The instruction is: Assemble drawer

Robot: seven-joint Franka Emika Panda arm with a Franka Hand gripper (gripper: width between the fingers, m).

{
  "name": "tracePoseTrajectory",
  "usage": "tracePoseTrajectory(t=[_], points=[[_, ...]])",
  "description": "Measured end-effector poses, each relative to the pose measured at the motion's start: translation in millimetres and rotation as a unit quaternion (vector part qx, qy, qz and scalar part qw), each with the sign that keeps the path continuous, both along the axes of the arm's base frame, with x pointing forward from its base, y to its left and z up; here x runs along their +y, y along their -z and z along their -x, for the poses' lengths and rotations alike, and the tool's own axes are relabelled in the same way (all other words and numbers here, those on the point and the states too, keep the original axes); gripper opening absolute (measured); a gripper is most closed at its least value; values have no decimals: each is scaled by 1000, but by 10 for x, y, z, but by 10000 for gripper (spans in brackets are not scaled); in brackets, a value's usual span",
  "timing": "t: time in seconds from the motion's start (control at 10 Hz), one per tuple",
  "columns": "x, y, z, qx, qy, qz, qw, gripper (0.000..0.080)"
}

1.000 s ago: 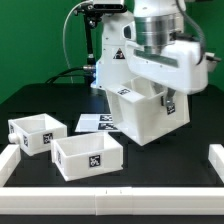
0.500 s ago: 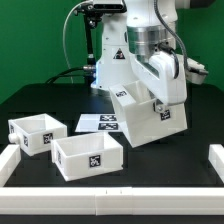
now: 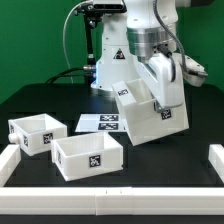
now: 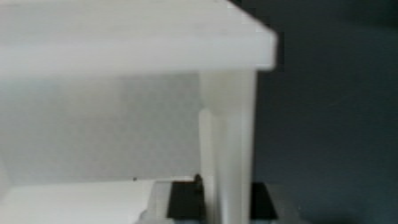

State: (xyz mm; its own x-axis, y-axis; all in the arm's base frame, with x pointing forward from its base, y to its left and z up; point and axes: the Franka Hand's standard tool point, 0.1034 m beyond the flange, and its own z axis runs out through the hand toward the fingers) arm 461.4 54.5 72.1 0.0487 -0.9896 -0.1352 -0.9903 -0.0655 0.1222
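Observation:
The white drawer housing [image 3: 145, 112], an open-fronted box with marker tags, stands tilted on the black table at centre right of the exterior view. My gripper [image 3: 160, 88] is shut on its upper wall and holds it tipped. In the wrist view the white housing wall [image 4: 228, 130] runs up from between my dark fingers [image 4: 180, 203], with the housing's broad panel [image 4: 125, 40] filling the left part of the view. Two white drawer boxes sit open side up at the exterior view's left: one [image 3: 37, 132] farther left, one [image 3: 87, 155] nearer the front.
The marker board [image 3: 98, 123] lies flat on the table behind the drawer boxes, partly hidden by the housing. A white rail [image 3: 110, 198] runs along the table's front edge, with white blocks at the left [image 3: 8, 160] and right [image 3: 215, 158]. The robot base [image 3: 110, 60] stands behind.
My wrist has turned and the housing has tipped and shifted slightly with it. The two drawer boxes have not moved.

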Motion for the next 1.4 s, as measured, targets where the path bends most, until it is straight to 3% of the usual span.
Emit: tracePoseTrajectory(t=[0.2, 0.5, 0.7, 0.8, 0.9, 1.0, 1.1, 1.3, 1.4], points=[[-28, 109, -20, -7, -4, 7, 1000, 66], [35, 119, -38, -12, -11, 8, 1000, 66], [43, 122, -36, -12, -8, 6, 1000, 329], [45, 123, -35, -12, -7, 6, 1000, 329], [46, 124, -35, -11, -7, 6, 1000, 516], [47, 119, -34, -11, -8, 5, 1000, 516], [75, 21, -31, -3, -20, -4, 1000, 624], [98, -246, -64, -16, -61, -18, 998, 645], [117, -315, -77, -20, -102, -19, 994, 648]])
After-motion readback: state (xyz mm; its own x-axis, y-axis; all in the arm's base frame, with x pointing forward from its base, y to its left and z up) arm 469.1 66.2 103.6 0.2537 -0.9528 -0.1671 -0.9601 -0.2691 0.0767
